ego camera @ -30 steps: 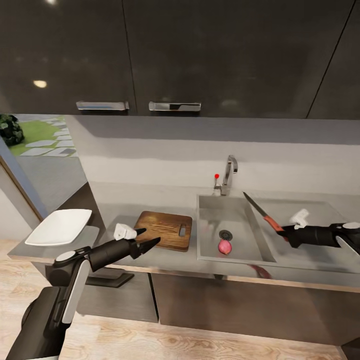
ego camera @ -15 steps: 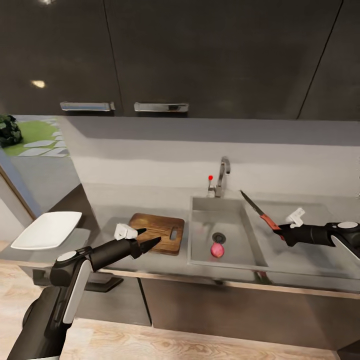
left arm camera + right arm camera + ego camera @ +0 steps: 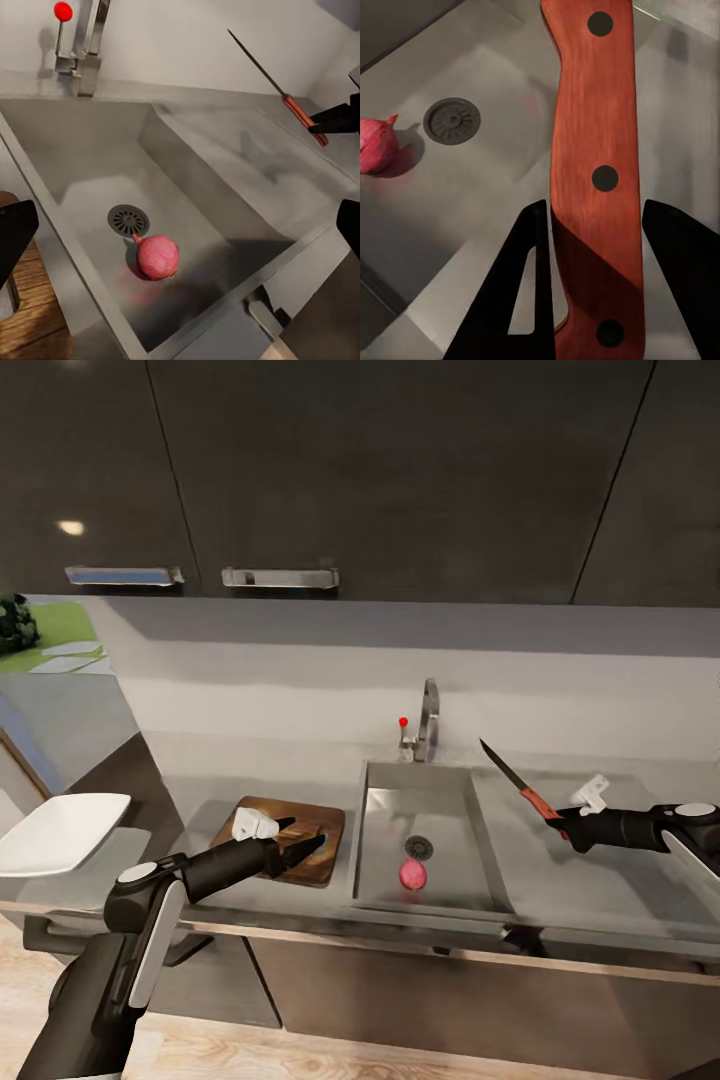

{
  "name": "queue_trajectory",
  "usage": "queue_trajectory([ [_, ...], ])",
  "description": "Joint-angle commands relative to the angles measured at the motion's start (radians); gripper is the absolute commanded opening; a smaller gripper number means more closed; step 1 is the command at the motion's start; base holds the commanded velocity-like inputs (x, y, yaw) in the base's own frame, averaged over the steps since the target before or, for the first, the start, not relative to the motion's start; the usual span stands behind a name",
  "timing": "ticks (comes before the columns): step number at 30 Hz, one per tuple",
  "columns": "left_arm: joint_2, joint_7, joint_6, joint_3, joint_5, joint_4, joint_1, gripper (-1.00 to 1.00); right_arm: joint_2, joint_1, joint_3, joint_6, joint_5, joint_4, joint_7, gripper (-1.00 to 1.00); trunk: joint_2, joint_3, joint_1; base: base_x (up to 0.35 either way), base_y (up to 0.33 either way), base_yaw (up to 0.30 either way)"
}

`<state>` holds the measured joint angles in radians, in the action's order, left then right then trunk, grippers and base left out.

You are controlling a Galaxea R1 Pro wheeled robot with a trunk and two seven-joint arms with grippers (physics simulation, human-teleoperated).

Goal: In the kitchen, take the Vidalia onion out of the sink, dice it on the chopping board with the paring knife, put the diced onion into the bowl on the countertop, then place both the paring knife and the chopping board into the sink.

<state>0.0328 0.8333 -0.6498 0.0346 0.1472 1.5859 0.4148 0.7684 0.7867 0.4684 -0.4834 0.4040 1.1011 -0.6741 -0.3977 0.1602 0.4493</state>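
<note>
onion (image 3: 411, 874) in sink (image 3: 417, 805); chopping board (image 3: 322, 828) left

— Is anything showing words, numbers or a brand?
— No, nothing readable is appearing anywhere. The one mark showing is a plain red dot (image 3: 403, 722) sitting on the tap (image 3: 427, 718), with no letter on it.

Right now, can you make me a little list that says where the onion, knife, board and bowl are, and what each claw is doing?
onion: in the sink, beside the drain
knife: held up over the counter, right of the sink
board: flat on the counter, left of the sink
bowl: far left on the counter
left claw: open, empty, over the board
right claw: shut on the knife handle
</note>
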Motion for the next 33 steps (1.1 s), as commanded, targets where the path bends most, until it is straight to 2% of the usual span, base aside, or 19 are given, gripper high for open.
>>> queue_trajectory([
  [1,0.000,0.001,-0.007,0.001,0.005,0.000,0.001,1.00,0.001,0.002,0.003,-0.008,0.010,0.001,0.002,-1.00,-0.002,0.002,0.001,0.010,-0.015,0.000],
  [6,0.000,-0.002,-0.007,0.001,0.005,0.000,0.001,1.00,0.001,0.002,0.003,-0.010,0.010,0.002,0.002,-1.00,-0.002,0.002,0.001,0.004,-0.005,-0.086],
  [20,-0.001,-0.003,-0.007,-0.001,0.005,-0.001,0.001,1.00,0.001,0.002,0.003,-0.010,0.010,0.002,0.002,-1.00,-0.002,-0.004,0.001,0.000,0.000,-0.256],
  [28,-0.001,-0.002,-0.007,-0.001,0.005,-0.001,0.001,1.00,0.001,0.002,0.003,-0.011,0.010,0.003,0.002,-1.00,-0.002,-0.005,0.001,0.021,-0.007,-0.054],
  [33,-0.001,-0.003,-0.007,-0.002,0.005,-0.001,0.001,1.00,0.001,0.002,0.003,-0.011,0.010,0.008,0.002,-1.00,-0.002,-0.005,0.001,0.216,-0.160,-0.003],
])
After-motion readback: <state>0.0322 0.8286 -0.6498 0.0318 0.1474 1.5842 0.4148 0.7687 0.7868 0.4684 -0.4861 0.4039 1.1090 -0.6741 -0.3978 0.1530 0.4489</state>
